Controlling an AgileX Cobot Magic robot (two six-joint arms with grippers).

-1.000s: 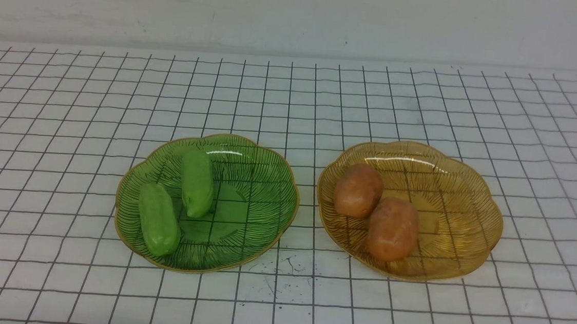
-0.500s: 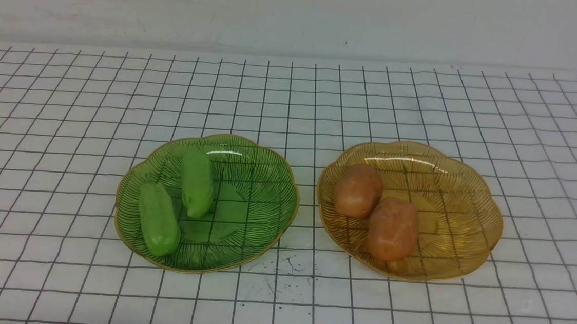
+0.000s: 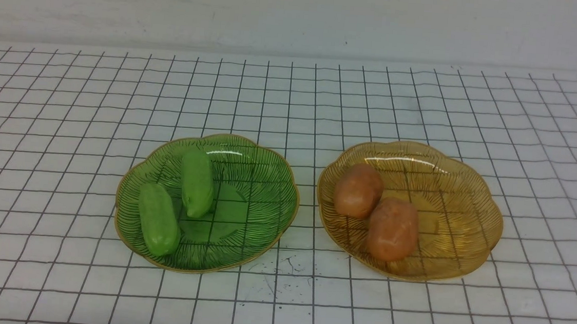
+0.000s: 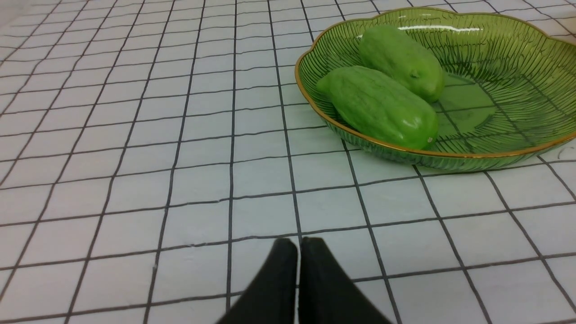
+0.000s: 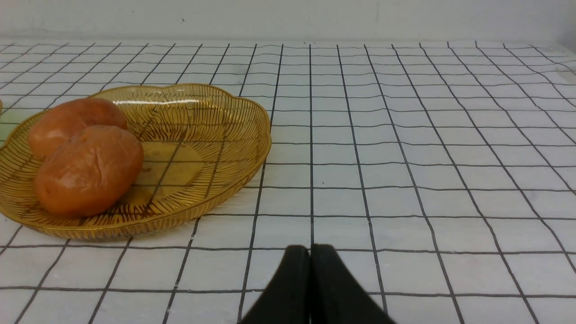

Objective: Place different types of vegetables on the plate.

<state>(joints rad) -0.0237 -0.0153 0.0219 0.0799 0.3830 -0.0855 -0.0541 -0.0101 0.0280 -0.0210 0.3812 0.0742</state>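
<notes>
My left gripper point(image 4: 297, 245) and right gripper point(image 5: 309, 252) are clenched empty over the gridded cloth point(image 3: 293, 100). Left of the amber ribbed glass plate point(image 3: 472, 187), holding two smooth egg-shaped potatoes point(image 3: 393, 229), a green plate point(image 3: 266, 181) holds two oblong cucumbers point(image 3: 158, 218), long axes running front-to-back.

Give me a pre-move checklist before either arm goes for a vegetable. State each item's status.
1. Left claw empty and clear of the green plate: ok.
2. Left claw open for a grasp: not ok, shut.
3. Right claw open for a grasp: not ok, shut; it holds nothing.
4. Both cucumbers reachable in the green plate: ok, nothing covers them.
5. Potatoes separable in the amber plate: cannot tell, they look to be touching.
6. Each plate holds mixed vegetables: not ok, one type each.
</notes>
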